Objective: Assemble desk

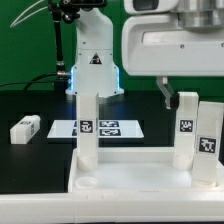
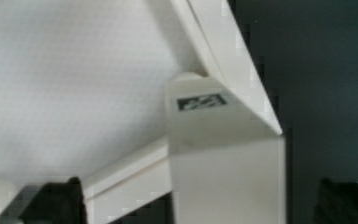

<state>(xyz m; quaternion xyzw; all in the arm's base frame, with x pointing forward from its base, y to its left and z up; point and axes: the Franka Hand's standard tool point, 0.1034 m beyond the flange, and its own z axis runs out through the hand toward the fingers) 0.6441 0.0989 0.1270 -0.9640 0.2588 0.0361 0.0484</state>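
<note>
Desk top (image 1: 130, 168) lies legs-up at the near edge of the exterior view. Three legs stand upright in it: left leg (image 1: 88, 125), rear right leg (image 1: 186, 125) and front right leg (image 1: 207, 142). The loose leg (image 1: 26, 128) lies flat, well apart at the exterior view's left, beyond the marker board (image 1: 108, 128). One corner socket (image 1: 88, 182) looks unfilled.

Fingers (image 1: 165, 93) are spread wide and grip nothing. They hang either side of the upper end of the rear right leg. The wrist view shows that leg between them with a gap on both sides.

Likely step: close on this leg to twist or press it home.

Risks, as judged from here:
- Off-centre closing. If one finger meets the leg first, it could push the leg sideways and cant it in its socket.
- Front right leg stands just beside the target — the outer finger has little room and could knock it.
- No clamp on the top is visible, so a twist or side load might drag the whole top and shift all three legs.
- Grip is high on the leg, so any side force has long leverage on the socket.
- Cannot tell whether the leg is fully seated. Its base is hidden in the wrist view.
</note>
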